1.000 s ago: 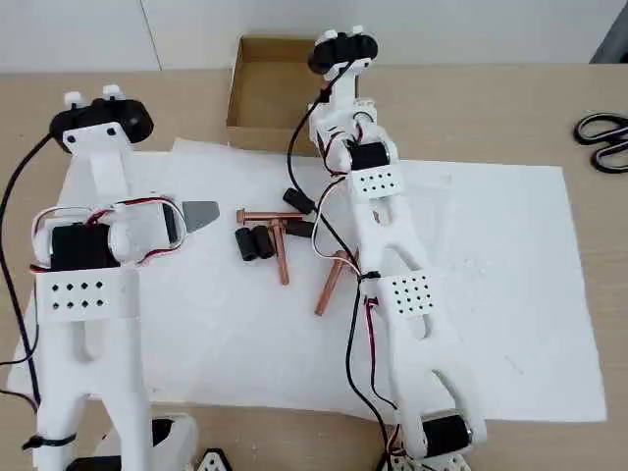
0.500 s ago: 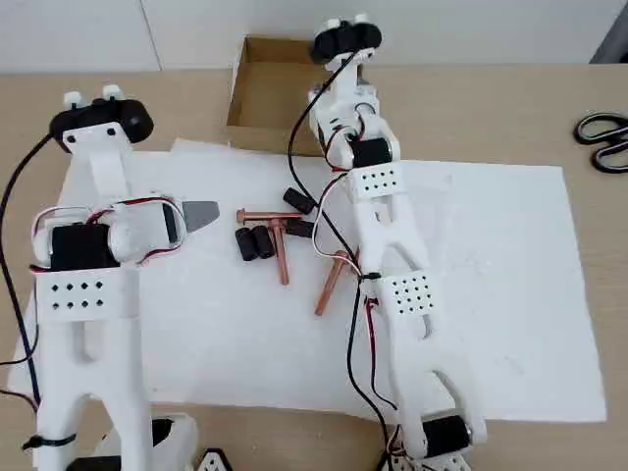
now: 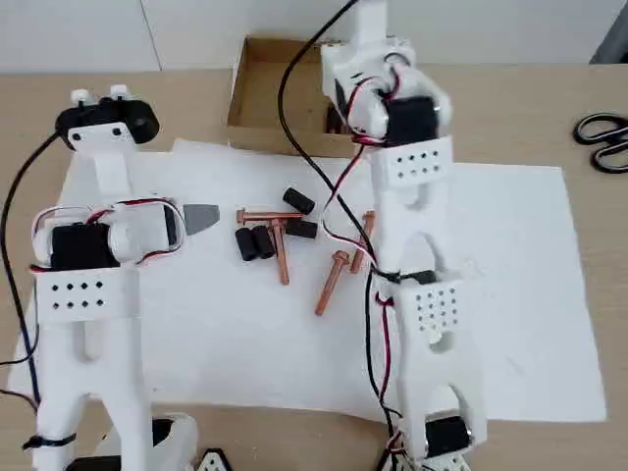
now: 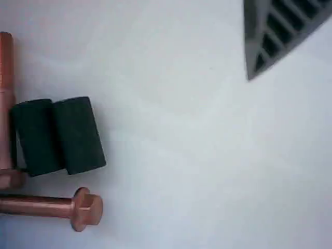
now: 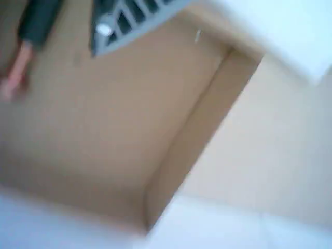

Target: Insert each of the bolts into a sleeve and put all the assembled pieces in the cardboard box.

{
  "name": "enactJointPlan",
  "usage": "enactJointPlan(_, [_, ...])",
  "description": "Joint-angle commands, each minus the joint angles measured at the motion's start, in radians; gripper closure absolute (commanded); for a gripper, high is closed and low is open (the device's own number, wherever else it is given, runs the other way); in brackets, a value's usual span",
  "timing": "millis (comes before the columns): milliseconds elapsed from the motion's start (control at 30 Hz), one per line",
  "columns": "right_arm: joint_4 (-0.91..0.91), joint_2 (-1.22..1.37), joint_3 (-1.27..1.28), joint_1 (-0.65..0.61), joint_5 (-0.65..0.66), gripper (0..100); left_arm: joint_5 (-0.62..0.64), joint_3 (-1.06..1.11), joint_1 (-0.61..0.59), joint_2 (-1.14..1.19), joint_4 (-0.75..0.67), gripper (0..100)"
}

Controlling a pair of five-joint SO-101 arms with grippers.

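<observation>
Bolts (image 3: 283, 257) lie loose on the white paper (image 3: 510, 294) that covers the counter (image 3: 510, 108), black sleeves (image 3: 263, 241) among them. The nearest bolt (image 3: 270, 214) lies lengthwise toward the left end effector (image 3: 201, 216), head first, with bare paper between (spread or pressed together, I cannot tell). The right end effector (image 5: 124, 23), its state equally unclear, hangs over the cardboard box (image 3: 270, 139), an assembled piece (image 5: 31, 31) beside it.
</observation>
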Motion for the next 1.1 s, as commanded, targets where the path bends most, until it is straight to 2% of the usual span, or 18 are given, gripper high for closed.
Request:
enactJointPlan(0, [0.288,-0.206,-0.038,-0.002,0.006,76.0,-0.008,-0.012,0.005,-0.023,0.008,67])
enactJointPlan(133, [0.291,-0.329,0.041,0.033,0.003,76.0,-0.011,0.015,0.006,-0.021,0.002,67])
enactJointPlan(367, [0.291,-0.645,0.420,-0.036,-0.005,76.0,-0.049,0.099,0.049,-0.023,0.003,67])
enactJointPlan(500, [0.291,-0.886,0.778,-0.079,-0.005,76.0,-0.054,0.148,0.063,-0.023,-0.026,67])
enactJointPlan(733, [0.275,-1.259,1.407,-0.048,-0.003,76.0,-0.049,0.168,0.127,-0.023,-0.114,67])
enactJointPlan(900, [0.236,-1.283,1.639,-0.047,-0.005,76.0,-0.025,0.171,0.135,-0.023,-0.160,67])
enactJointPlan(1067, [0.025,-1.155,1.737,-0.051,0.000,76.0,0.037,0.171,-0.006,-0.023,-0.164,67])
